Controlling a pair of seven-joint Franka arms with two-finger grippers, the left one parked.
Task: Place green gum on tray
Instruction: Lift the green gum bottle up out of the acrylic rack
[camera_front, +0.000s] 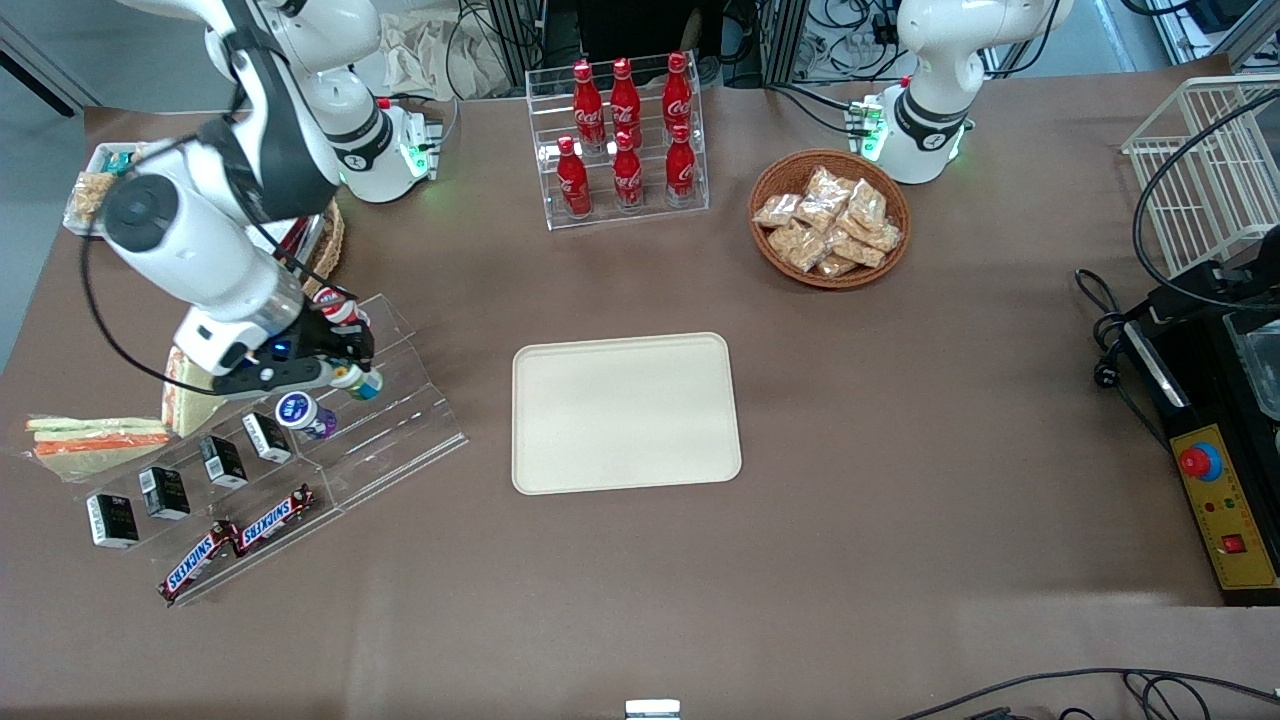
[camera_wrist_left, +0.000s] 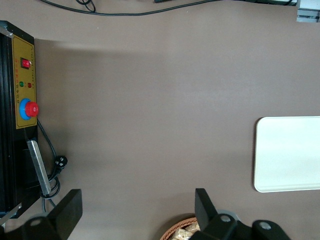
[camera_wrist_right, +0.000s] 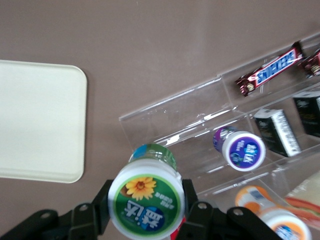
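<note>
Overhead front view of whole table; both wrist views downward, sharing the tray (camera_front: 626, 412).

Brown table (camera_front: 900, 420), tray (camera_front: 625, 412), clear stepped rack (camera_front: 400, 440), basket (camera_front: 830, 218)

The green gum (camera_wrist_right: 146, 203) is a small cylindrical bottle with a round green lid, a white rim, a yellow flower mark and blue lettering, over a teal-tinted body. It stands upright, clamped between the 2 fingers of the gripper (camera_wrist_right: 145, 210), above the clear stepped display rack at the left of the front view (camera_front: 364, 382). The tray (camera_front: 625, 412), cream-beige with rounded corners and a low rim, lies flat at the center of the front view.
</note>
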